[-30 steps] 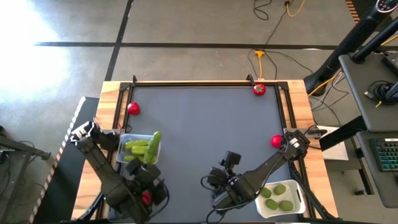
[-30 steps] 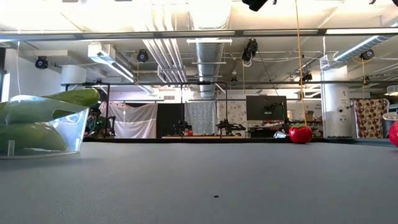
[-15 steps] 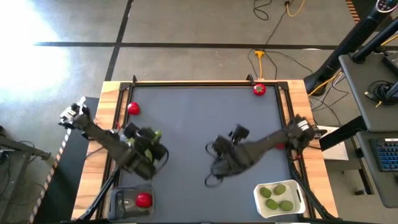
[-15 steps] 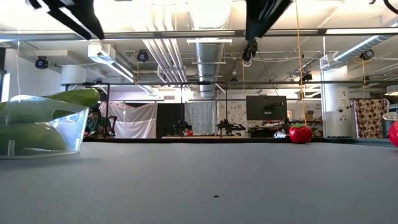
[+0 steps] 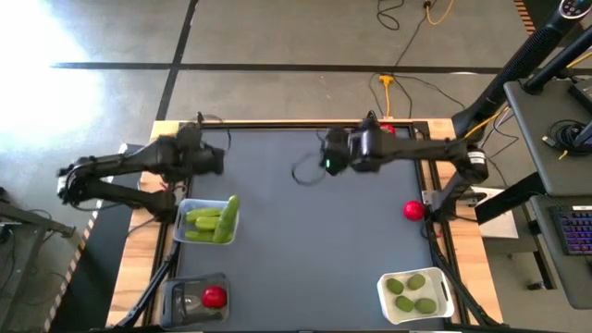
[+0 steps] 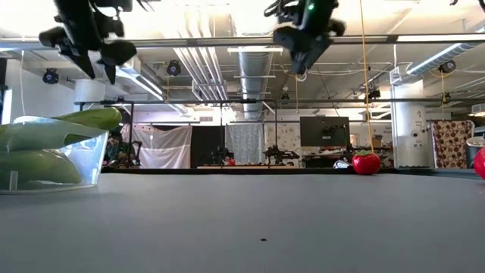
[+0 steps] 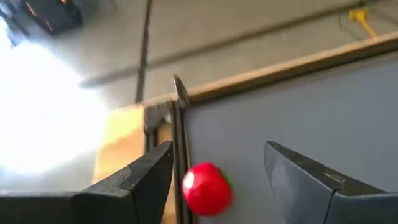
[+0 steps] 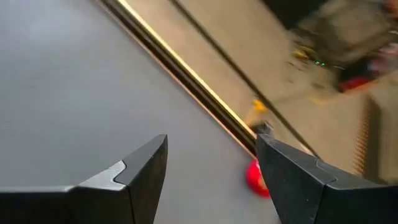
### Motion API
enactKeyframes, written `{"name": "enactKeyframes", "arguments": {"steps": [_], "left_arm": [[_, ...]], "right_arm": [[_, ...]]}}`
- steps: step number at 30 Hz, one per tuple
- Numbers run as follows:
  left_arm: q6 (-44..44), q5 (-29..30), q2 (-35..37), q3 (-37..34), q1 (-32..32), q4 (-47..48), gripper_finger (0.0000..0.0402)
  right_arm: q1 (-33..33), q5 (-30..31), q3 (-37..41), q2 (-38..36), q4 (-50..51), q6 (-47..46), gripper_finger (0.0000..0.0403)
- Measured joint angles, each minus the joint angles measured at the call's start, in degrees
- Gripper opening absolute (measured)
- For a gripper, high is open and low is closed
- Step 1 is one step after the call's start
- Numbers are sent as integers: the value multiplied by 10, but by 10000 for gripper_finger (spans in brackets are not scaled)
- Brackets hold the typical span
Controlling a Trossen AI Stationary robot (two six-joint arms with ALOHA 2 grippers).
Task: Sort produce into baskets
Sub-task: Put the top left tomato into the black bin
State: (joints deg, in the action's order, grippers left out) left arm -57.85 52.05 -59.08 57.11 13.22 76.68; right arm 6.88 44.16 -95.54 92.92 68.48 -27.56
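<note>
**Both arms reach for the far tomatoes**

On the table (image 5: 305,231), the left gripper (image 7: 214,180) hangs wide open at ten o'clock, its tomato (image 7: 207,188) between the fingers. The right gripper (image 8: 211,180), also wide, sits at one o'clock facing a corner tomato (image 8: 256,178). A third tomato (image 5: 413,211) waits at three o'clock

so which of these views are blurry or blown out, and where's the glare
Left wrist view: motion-smeared throughout, with a white blown-out patch on the floor beyond the table corner; the round red tomato between the left tool's dark fingers is soft. Right wrist view: streaked by motion, and the red tomato by the table's edge rail is only a smudge. High view: glare whitens the floor at top left. Low view: sharp.
</note>
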Motion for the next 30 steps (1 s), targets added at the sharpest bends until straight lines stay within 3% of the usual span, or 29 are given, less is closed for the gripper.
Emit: {"name": "enactKeyframes", "arguments": {"steps": [4,9,13,22,30], "left_arm": [[73,-117,13,-20,116,-77,231],[31,-212,13,-58,233,-91,231],[3,-279,14,-93,299,-112,231],[-44,-317,4,-143,379,-168,277],[-12,-338,-35,-175,431,-259,320]], "right_arm": [[67,-121,19,-12,-148,165,237],[143,-258,38,0,-293,331,237],[195,-345,38,14,-314,400,237],[263,-413,34,37,-315,450,237],[270,-433,34,51,-321,470,237]]}}
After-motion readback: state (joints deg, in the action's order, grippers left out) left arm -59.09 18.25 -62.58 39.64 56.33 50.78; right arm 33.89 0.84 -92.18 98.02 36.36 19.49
